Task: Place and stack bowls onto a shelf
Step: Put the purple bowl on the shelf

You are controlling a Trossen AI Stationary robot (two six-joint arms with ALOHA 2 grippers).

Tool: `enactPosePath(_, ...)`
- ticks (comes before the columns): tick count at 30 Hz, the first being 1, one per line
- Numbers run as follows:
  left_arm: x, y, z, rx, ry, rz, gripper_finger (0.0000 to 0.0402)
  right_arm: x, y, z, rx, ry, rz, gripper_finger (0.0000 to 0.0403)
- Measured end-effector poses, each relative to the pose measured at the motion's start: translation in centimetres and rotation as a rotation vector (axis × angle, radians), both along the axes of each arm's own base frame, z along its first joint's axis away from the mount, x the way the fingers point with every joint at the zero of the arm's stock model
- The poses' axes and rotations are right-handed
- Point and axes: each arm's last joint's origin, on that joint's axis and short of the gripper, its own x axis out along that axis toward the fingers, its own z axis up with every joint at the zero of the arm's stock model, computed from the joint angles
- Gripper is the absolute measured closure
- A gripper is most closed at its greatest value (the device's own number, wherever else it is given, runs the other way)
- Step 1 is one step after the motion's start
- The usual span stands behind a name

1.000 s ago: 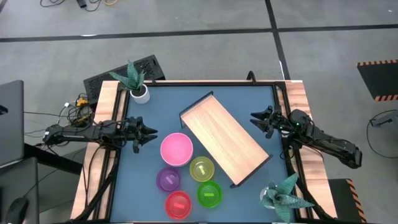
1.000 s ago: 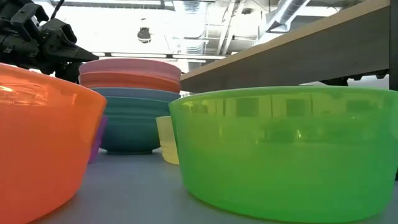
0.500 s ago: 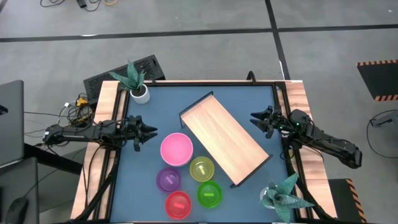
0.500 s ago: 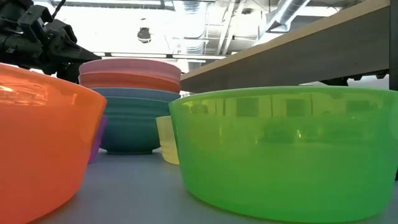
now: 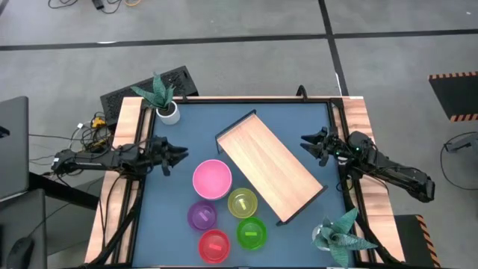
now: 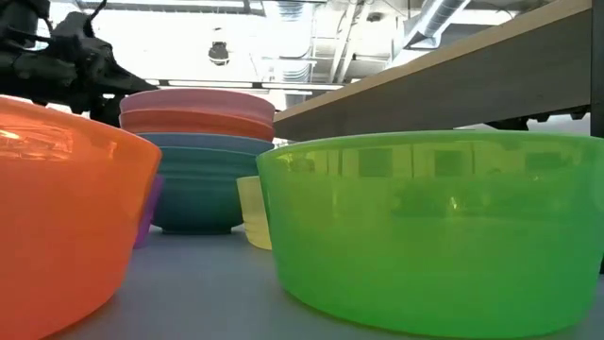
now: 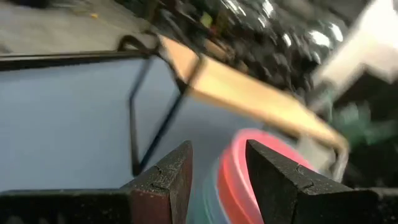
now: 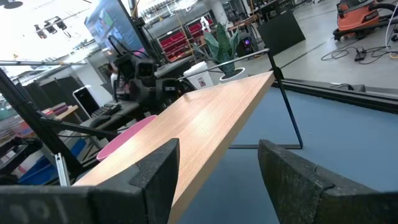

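Bowls sit partly stacked by the worktop's near edge; shelf (image 5: 270, 168) lies empty mid-worktop. My left pincer (image 5: 177, 155), fingers apart, hovers near the pink bowl (image 5: 212, 179); I should straddle its rim squarely. Right pincer (image 5: 310, 142) waits, open.

Blue worktop (image 5: 187, 131) with wooden side rails (image 5: 128, 123). Potted plant in white pot (image 5: 166, 109) at far left corner; second plant (image 5: 340, 234) at near right. Laptop (image 5: 13, 146) on left.
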Motion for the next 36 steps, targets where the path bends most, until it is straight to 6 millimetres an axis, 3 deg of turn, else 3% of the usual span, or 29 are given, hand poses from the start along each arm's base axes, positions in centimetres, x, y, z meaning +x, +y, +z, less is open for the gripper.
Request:
enactPosePath(3, 0.0, -0.1, 0.6, -0.109, -0.098, -0.033, 0.0265, 0.0, 0.0, 0.0, 0.0, 0.0, 0.0, 0.0158)
enactPosePath(7, -0.2, -0.6, 2.3, -0.162, -0.184, -0.233, 0.0265, 0.0, 0.0, 0.0, 0.0, 0.0, 0.0, 0.0158)
enactPosePath(16, -1.6, -0.8, 11.6, -0.145, -0.321, -0.326, 0.0274, 0.0, 0.0, 0.0, -0.013, 0.003, 0.0, 0.0158)
enactPosePath(22, 0.2, -1.5, 16.0, -0.293, -0.027, -0.476, 0.0275, 0.0, 0.0, 0.1, 0.047, -0.027, 0.001, 0.0158)
enactPosePath(27, 2.3, -2.8, 17.7, -0.461, 0.336, -0.605, 0.0275, 0.0, 0.0, 0.1, 0.115, -0.047, 0.002, 0.0158)
enactPosePath(31, 3.9, -4.2, 16.9, -0.581, 0.64, -0.601, 0.0275, 0.0, 0.0, 0.1, 0.148, -0.057, 0.003, 0.0158)
enactPosePath(36, 5.6, -6.7, 14.4, -0.645, 0.887, -0.49, 0.0275, 0.0, 0.0, 0.1, 0.211, -0.073, 0.004, 0.0158)
